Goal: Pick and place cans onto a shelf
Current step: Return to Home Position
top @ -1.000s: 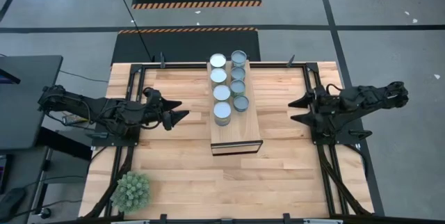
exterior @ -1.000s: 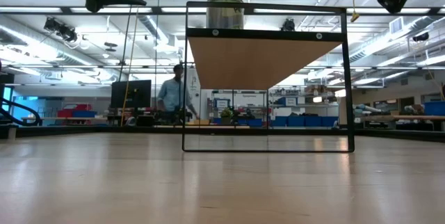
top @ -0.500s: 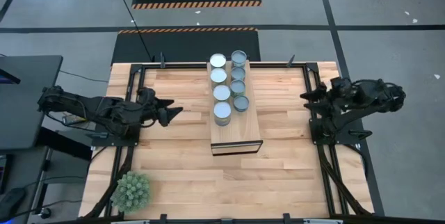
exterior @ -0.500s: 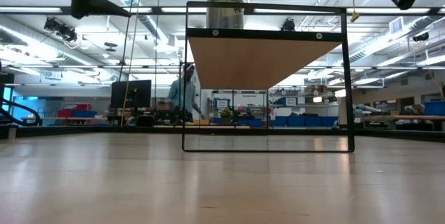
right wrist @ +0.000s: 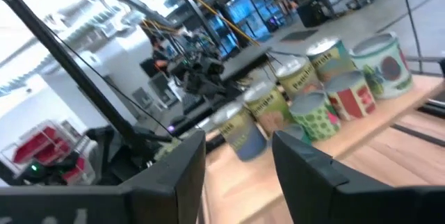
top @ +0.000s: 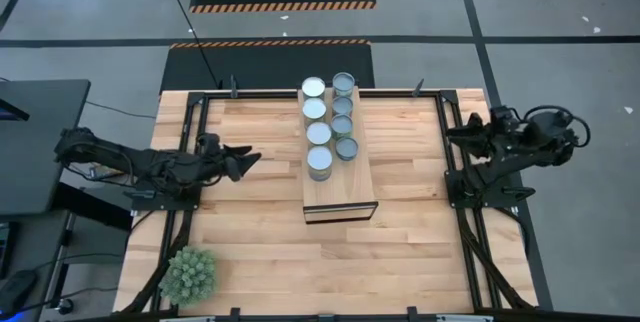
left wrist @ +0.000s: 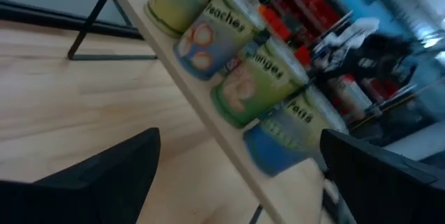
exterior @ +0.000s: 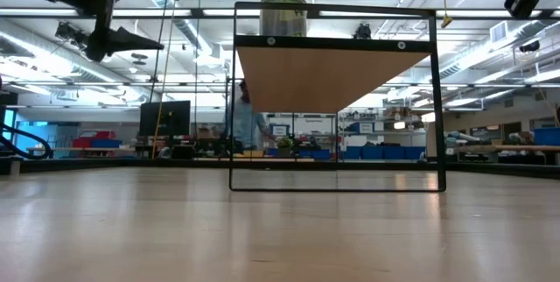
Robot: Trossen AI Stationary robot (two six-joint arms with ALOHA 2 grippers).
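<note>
All eight small grey metal cans (top: 319,132) stand in two rows on the far end of the long light-wood shelf (top: 340,190), so what is left, as I judge it, is parking the arms. Your left gripper (top: 250,162) hangs to the shelf's left, well apart from it, fingers spread wide with nothing between them. Your right gripper (top: 452,140) sits well off the shelf's right side, also parted and empty. Draw each arm straight away from the shelf, never across it, and fold both in evenly. Go slowly; a sideways swing towards the shelf could topple a row.
</note>
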